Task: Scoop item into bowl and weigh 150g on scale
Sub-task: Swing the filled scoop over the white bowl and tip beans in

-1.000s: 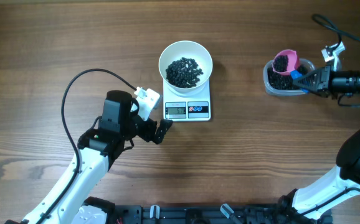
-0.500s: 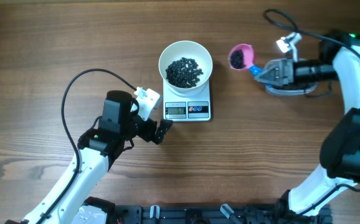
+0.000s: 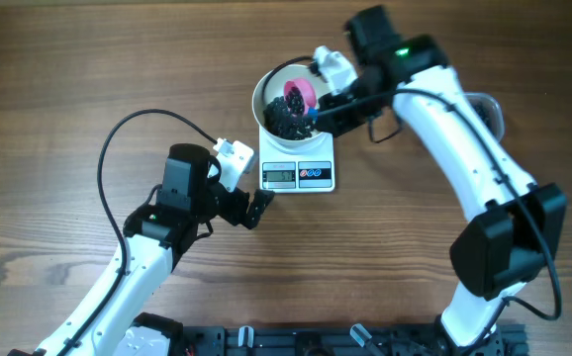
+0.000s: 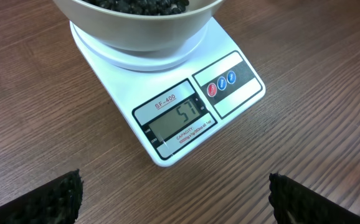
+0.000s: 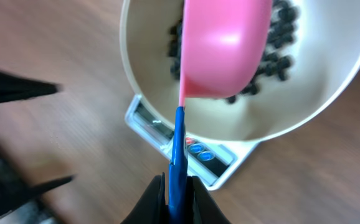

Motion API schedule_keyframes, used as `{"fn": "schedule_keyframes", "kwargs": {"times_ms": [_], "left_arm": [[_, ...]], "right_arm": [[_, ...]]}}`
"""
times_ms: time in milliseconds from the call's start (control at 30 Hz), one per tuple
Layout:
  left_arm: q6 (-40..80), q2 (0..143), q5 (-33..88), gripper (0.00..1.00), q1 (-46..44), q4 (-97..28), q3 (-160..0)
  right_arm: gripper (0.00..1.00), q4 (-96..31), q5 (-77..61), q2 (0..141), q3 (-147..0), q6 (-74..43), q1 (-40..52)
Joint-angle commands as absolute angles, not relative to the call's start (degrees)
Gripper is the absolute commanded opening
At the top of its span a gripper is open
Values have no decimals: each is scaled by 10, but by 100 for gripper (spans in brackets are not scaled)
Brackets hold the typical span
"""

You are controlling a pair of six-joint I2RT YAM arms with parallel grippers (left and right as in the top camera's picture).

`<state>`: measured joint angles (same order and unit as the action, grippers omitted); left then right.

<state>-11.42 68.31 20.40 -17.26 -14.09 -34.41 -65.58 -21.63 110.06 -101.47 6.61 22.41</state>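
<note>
Progress: partway | your right gripper [image 5: 177, 186] pinched the pink scoop [image 5: 227, 46] by its handle over the bowl [image 3: 265, 82] | beans [image 3: 284, 119] sat in the bowl on the scale [image 4: 230, 78] | display [image 4: 177, 119] read 57, short of target | your left gripper [image 3: 258, 208] hung wide open, empty | more scooping was needed.

Matt wood-grain table [image 3: 68, 59], smooth white plastic scale [image 4: 177, 118], glossy white bowl [image 4: 136, 31], matt black beads [image 3: 284, 119], smooth pink plastic scoop [image 5: 227, 43].

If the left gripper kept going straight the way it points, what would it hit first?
Most likely the scale, at its display edge, ahead of the open left gripper; the bowl sits farther back on it.
</note>
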Motion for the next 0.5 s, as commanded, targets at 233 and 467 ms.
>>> {"fn": "schedule_keyframes", "kwargs": {"times_ms": [233,467], "left_arm": [[-111,683,201,100,-175,-140,-343],[-111,683,201,100,-175,-140,-343]], "right_arm": [[4,-632,170,1111,-1033,30,375],[4,-623,88,1097,-1033,45,362]]}}
